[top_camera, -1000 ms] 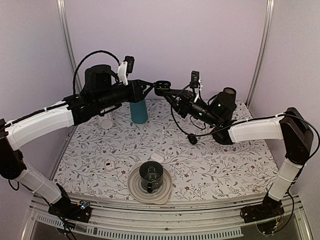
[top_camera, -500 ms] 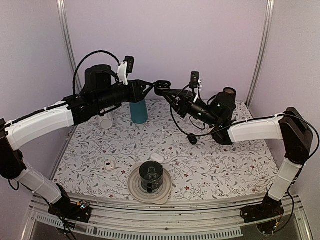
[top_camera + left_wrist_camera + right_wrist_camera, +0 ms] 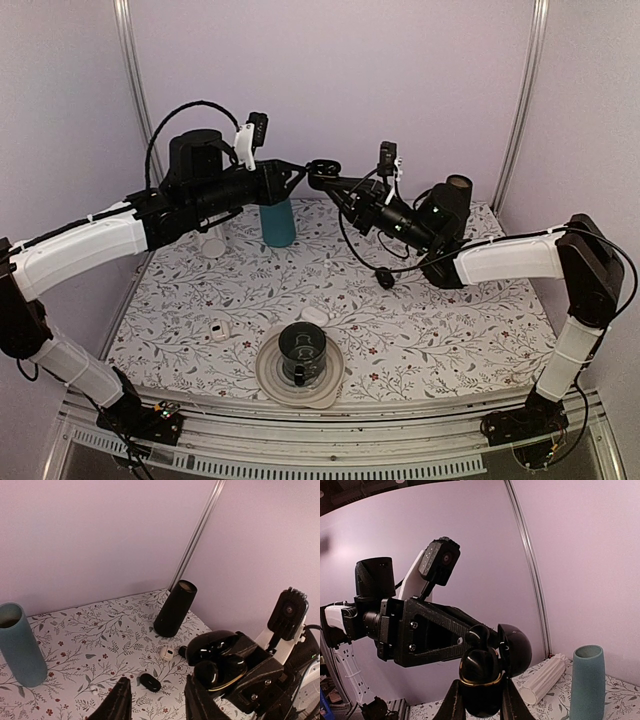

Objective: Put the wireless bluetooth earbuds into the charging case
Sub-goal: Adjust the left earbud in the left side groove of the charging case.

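My right gripper [image 3: 324, 181] is raised above the back of the table, shut on a glossy black charging case [image 3: 480, 682] with a gold rim. The case lid [image 3: 516, 647] stands open. One glossy black earbud [image 3: 480, 636] sits in the mouth of the case. The case also shows in the left wrist view [image 3: 222, 662]. My left gripper [image 3: 302, 172] is level with the case and right beside it. Its jaws are open with nothing between them [image 3: 157, 696]. No other earbud can be made out.
On the table below lie a black oval pod [image 3: 150, 682], a small white piece [image 3: 167, 653] and a small dark piece [image 3: 182, 651]. A black cylinder [image 3: 175, 608], teal cylinder [image 3: 278, 222] and white ribbed cylinder [image 3: 542, 681] stand or lie at the back. A cup on a plate [image 3: 300, 352] sits at the front.
My right gripper with the case has edged slightly left, toward the left gripper. Nothing else has visibly moved.
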{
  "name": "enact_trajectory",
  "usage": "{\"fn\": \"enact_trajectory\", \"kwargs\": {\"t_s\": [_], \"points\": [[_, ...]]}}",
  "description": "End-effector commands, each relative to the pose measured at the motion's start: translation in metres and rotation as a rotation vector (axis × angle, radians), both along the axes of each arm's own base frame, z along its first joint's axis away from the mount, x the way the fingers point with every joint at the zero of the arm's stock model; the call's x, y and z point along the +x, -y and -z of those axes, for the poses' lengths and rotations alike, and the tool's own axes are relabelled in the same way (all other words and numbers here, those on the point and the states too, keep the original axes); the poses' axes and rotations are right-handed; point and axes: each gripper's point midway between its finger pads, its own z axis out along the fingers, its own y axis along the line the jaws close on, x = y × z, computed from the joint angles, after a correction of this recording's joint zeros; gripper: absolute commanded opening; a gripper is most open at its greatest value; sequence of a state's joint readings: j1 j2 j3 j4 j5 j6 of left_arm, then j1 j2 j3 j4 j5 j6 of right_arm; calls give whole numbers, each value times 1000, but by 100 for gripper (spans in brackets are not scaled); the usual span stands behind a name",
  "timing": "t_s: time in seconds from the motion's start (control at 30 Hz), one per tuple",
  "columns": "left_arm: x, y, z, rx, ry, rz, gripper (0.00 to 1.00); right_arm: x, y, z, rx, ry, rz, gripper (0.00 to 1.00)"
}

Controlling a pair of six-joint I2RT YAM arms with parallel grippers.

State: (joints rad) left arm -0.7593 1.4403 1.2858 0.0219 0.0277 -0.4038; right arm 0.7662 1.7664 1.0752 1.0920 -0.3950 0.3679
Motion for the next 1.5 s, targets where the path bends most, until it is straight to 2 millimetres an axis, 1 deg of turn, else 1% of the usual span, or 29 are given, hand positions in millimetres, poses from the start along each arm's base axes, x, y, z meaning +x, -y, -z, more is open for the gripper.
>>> {"fn": "enact_trajectory", "kwargs": {"t_s": [0.0,0.1,0.27,0.5,0.7,1.0,1.37,1.47], "points": [[-17,8,-25,-43,47,67,38,-4,-12,5,-18,4,-33,2],[-18,8,-27,-51,46,77,38,-6,-12,4,-13,6,-49,2],[-21,11,-28,-55,46,100,38,-5,-11,4,-12,0,-43,2],[-28,14,-32,-66,55,144,39,-8,-15,5,-11,-2,-81,2],[-29,9,-33,-65,69,145,39,-8,-14,3,-8,-3,-72,2],[-37,6,-35,-59,104,171,40,-4,-13,6,-10,-12,-59,2],[-31,5,-34,-53,91,157,40,-4,-14,9,-19,-14,-64,2],[-31,2,-36,-61,90,152,39,-3,-14,8,-18,-15,-59,2]]}}
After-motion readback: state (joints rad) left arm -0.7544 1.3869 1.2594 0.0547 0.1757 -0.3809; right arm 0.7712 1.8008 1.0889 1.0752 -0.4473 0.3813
